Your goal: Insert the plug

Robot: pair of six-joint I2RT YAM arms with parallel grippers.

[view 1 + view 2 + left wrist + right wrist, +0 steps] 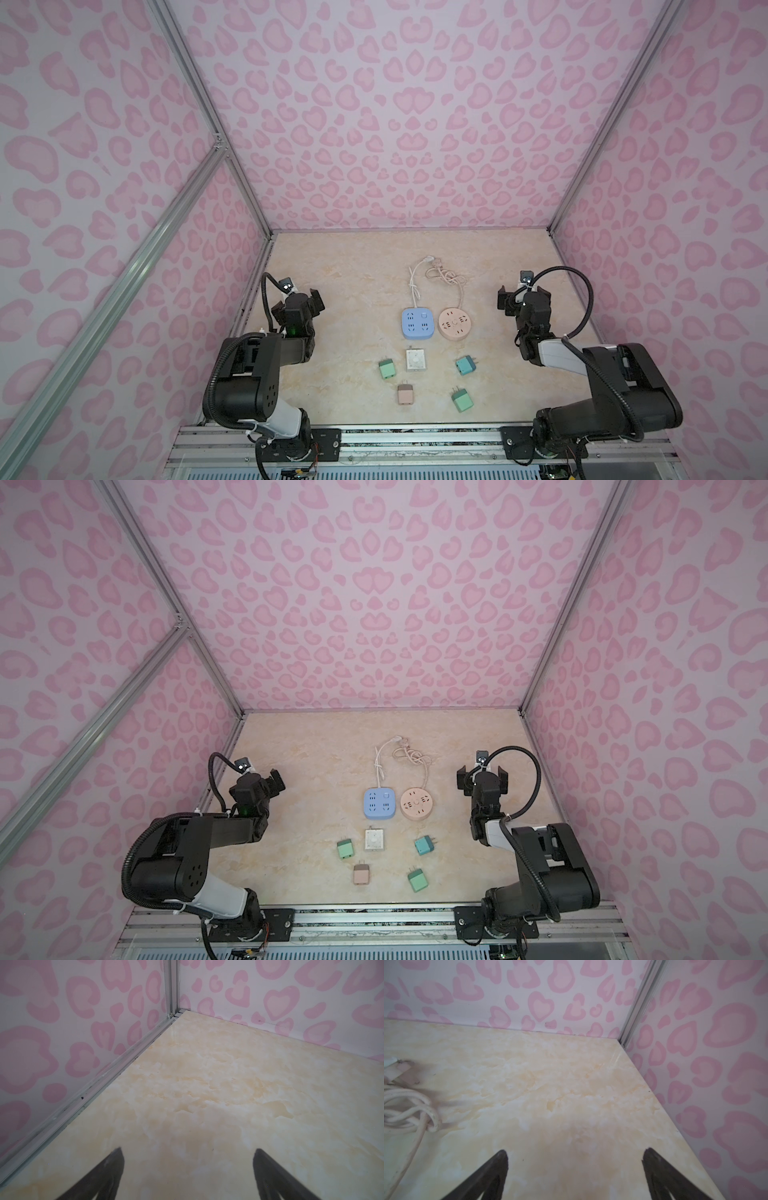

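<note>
Nothing is being held yet. Five loose plugs are lying on the near half of the tabletop, midway between its left and right edges: light-green plug (387, 368), white plug (416, 359), teal plug (466, 365), pink plug (405, 394) and darker green plug (462, 400). Just beyond them, about mid-table, the blue socket block (417, 324) and the round pink socket block (454, 325) are sitting side by side, with their cords (413, 282) trailing toward the far edge. The step in hand, as I judge it, is the first reach for a plug; which one is meant I cannot tell. To do it well, the claw should be coming down over the plug's flat sides, leaving the prongs clear. All the plugs are lying on their sides, so the prongs will need turning downward before meeting the slots. The blocks look light, so the free arm bracing one would probably be stopping it from sliding. The left gripper (188, 1150) is hovering near the left edge, spread wide and empty, pointing at the far left corner. The right gripper (576, 1150) is mirroring it near the right edge, likewise spread and empty, facing the far right corner. Both elbows are folded back toward the near edge.
</note>
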